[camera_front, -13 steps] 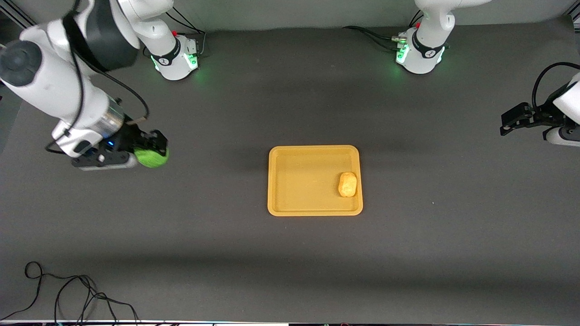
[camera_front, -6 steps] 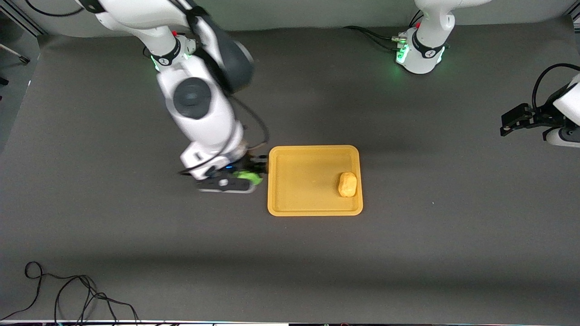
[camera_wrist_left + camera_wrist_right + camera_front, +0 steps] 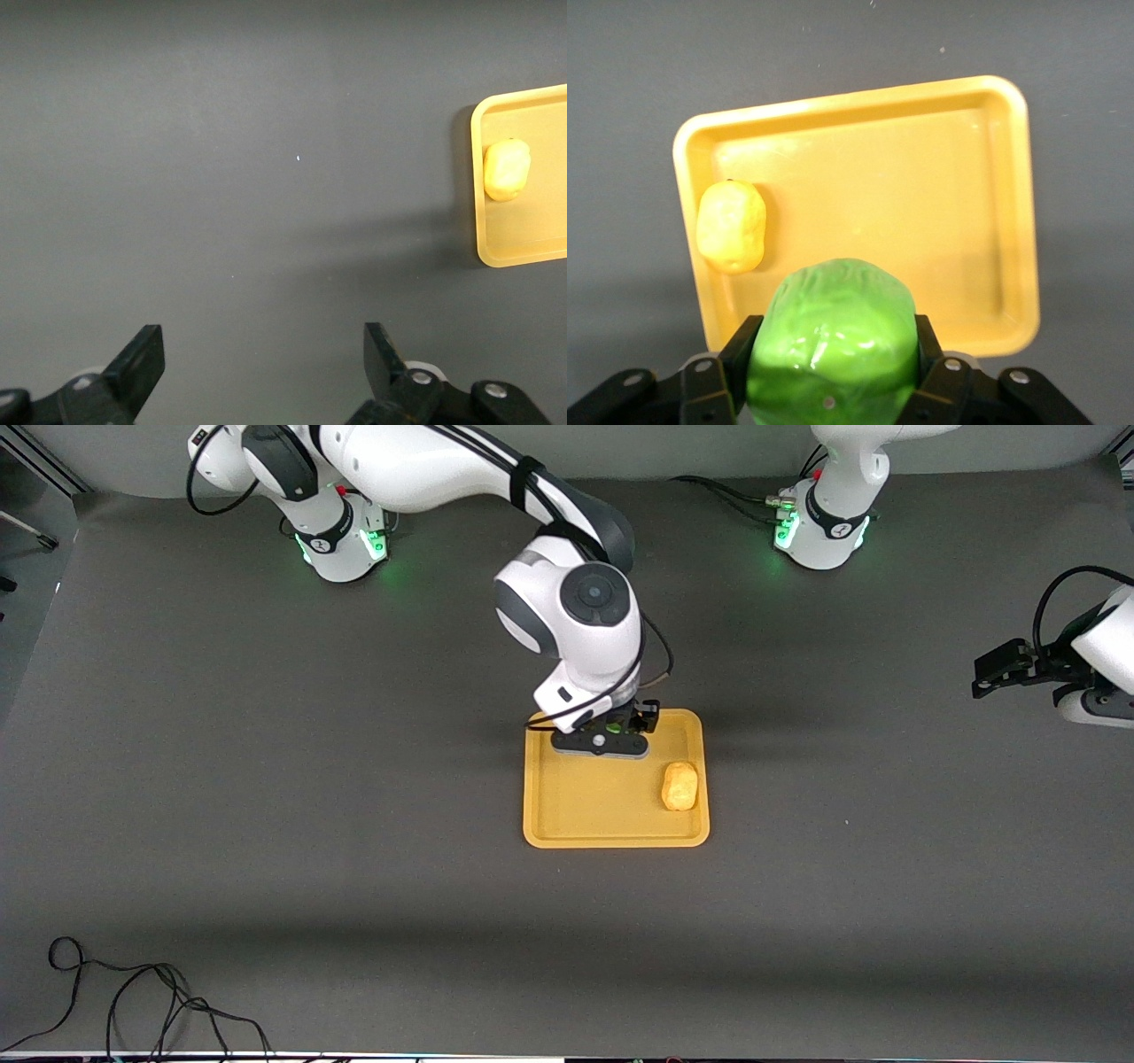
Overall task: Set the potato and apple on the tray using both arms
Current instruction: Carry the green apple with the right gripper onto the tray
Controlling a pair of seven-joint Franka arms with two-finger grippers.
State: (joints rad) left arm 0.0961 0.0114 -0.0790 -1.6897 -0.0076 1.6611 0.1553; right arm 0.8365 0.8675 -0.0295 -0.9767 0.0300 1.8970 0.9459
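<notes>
The orange-yellow tray [image 3: 576, 819] lies mid-table. The yellow-tan potato [image 3: 679, 786] rests in it by the rim toward the left arm's end. It also shows in the right wrist view [image 3: 732, 226] and the left wrist view [image 3: 507, 170]. My right gripper [image 3: 620, 731] hangs over the tray's edge nearest the bases, shut on the green apple [image 3: 833, 345]. The hand hides the apple in the front view. In the right wrist view the gripper [image 3: 834, 354] holds the apple above the tray floor [image 3: 921, 186]. My left gripper [image 3: 985, 673] waits open and empty [image 3: 264, 341] over bare table at the left arm's end.
A loose black cable [image 3: 133, 1001] lies at the table corner nearest the front camera, at the right arm's end. The two green-lit arm bases [image 3: 341, 540] [image 3: 819, 536] stand along the edge farthest from the front camera. The tray corner shows in the left wrist view [image 3: 532, 239].
My right arm has swung from the right arm's end of the table to over the tray, carrying the apple. The left arm has barely moved. The potato has stayed put.
</notes>
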